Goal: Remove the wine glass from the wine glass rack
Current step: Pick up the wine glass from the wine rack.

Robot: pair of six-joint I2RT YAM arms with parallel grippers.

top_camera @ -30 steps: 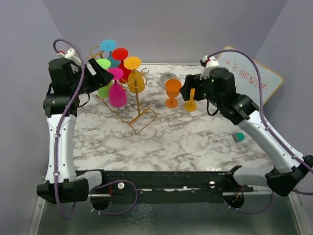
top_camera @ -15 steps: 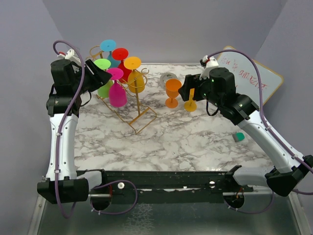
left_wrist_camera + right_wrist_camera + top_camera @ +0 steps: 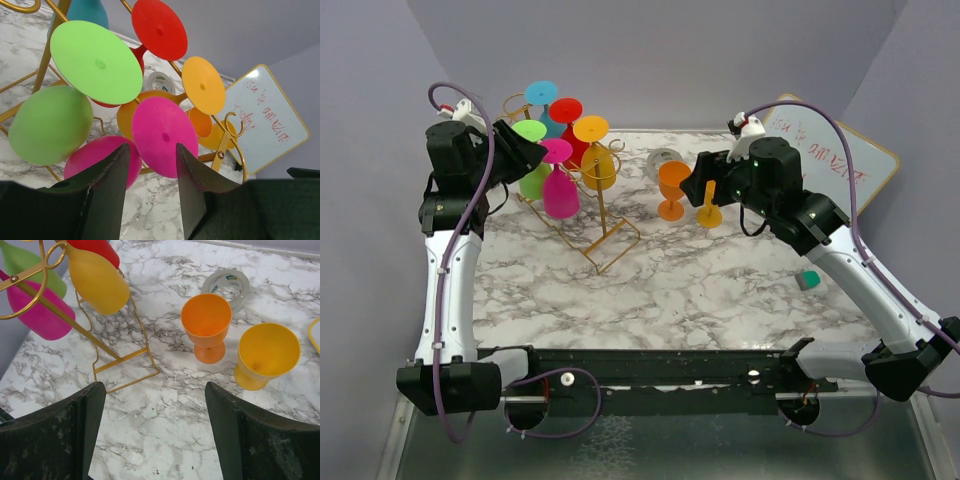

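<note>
Two upright cups, both empty, stand on the marble table (image 3: 700, 290) under my right arm: an orange wine glass (image 3: 206, 325) and, just beside it, a yellow wine glass (image 3: 267, 355). A roll of tape (image 3: 226, 284) lies flat behind the orange one. The right gripper (image 3: 154, 387) hangs above bare tabletop with its fingers spread wide and nothing between them.

At far left, the gold wine glass rack (image 3: 601, 212) carries five glasses hung bowl-down, feet up: green (image 3: 95, 62), red (image 3: 159, 29), amber (image 3: 202, 85), blue (image 3: 87, 11) and pink. The left gripper (image 3: 151, 150) has its fingers apart, and the pink foot shows in the gap (I cannot tell whether either finger touches it). The green glass hangs close on one side, the amber on the other.

A whiteboard (image 3: 840, 150) leans at the table's far right; a small green object (image 3: 808, 280) lies by the right arm.
</note>
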